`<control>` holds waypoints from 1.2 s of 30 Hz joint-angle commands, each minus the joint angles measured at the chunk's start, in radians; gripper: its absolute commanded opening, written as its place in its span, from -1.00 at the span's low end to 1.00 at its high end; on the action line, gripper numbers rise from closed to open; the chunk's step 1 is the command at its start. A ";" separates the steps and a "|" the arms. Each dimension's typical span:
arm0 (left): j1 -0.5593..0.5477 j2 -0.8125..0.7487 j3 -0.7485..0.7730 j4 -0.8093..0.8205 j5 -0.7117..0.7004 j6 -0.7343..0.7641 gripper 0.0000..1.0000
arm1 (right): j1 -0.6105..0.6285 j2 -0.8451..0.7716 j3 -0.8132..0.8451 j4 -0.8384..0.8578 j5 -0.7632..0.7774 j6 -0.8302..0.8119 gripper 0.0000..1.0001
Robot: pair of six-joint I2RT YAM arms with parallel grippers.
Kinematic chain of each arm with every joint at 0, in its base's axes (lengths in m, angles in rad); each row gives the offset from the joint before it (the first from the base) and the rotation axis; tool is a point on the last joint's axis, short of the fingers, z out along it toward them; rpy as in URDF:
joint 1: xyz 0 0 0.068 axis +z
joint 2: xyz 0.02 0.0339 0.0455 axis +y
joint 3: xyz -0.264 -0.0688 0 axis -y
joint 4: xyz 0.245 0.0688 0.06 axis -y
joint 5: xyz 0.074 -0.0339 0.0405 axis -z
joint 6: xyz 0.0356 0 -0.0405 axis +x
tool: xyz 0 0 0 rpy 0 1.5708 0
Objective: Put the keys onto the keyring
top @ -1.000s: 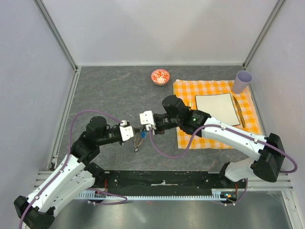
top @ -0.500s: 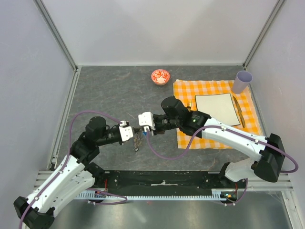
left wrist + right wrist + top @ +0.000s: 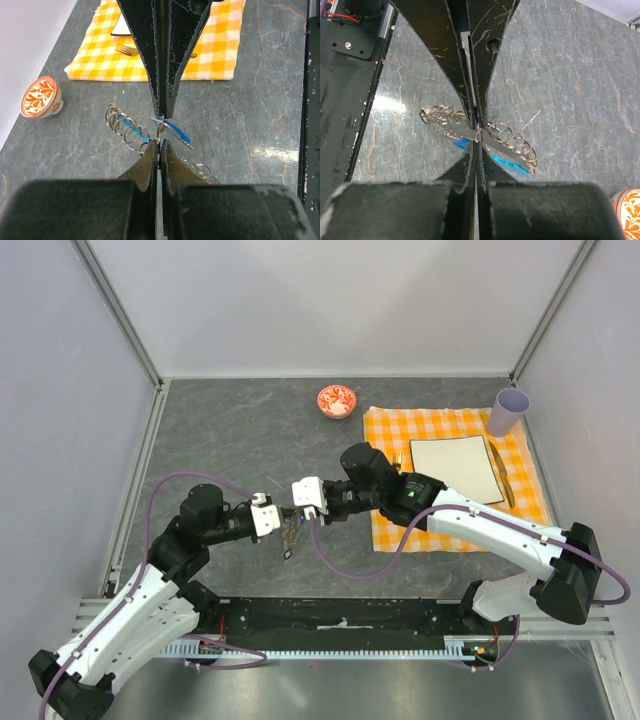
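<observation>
The keyring (image 3: 159,131) is held in the air well above the grey table (image 3: 250,125), near the middle of its near half and left of the orange checked cloth (image 3: 220,55). Its thin wire runs straight between two sets of fingertips. A curved light-blue strip (image 3: 173,131) and a chain of small split rings (image 3: 121,122) sag off it to either side. The keys (image 3: 461,131) hang as flat silvery blades from the same spot, one with a blue head.

The left gripper (image 3: 159,146) has its fingers pressed together on the wire from the near-left. The right gripper (image 3: 162,111) is clamped on it from the far-right, so the two meet almost tip to tip.

Both holds are thin pinches on springy wire, and I think that is the main risk. If either arm pulls away or twists while the other stays clamped, the wire could snap out of one pinch. The whole bundle would then swing or drop to the table. Any key not fully threaded could slide off the loop's end, which the fingers hide in both wrist views. With the tips this close, a small sideways error could also knock one gripper against the other.

The red-and-white bowl (image 3: 39,96) on the far side and the fork (image 3: 125,49) on the cloth are well apart from all this.
</observation>
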 commanded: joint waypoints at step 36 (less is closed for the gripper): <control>0.000 -0.011 0.027 0.053 -0.001 -0.010 -0.96 | 0.000 0.015 0.027 0.043 0.058 0.024 -1.00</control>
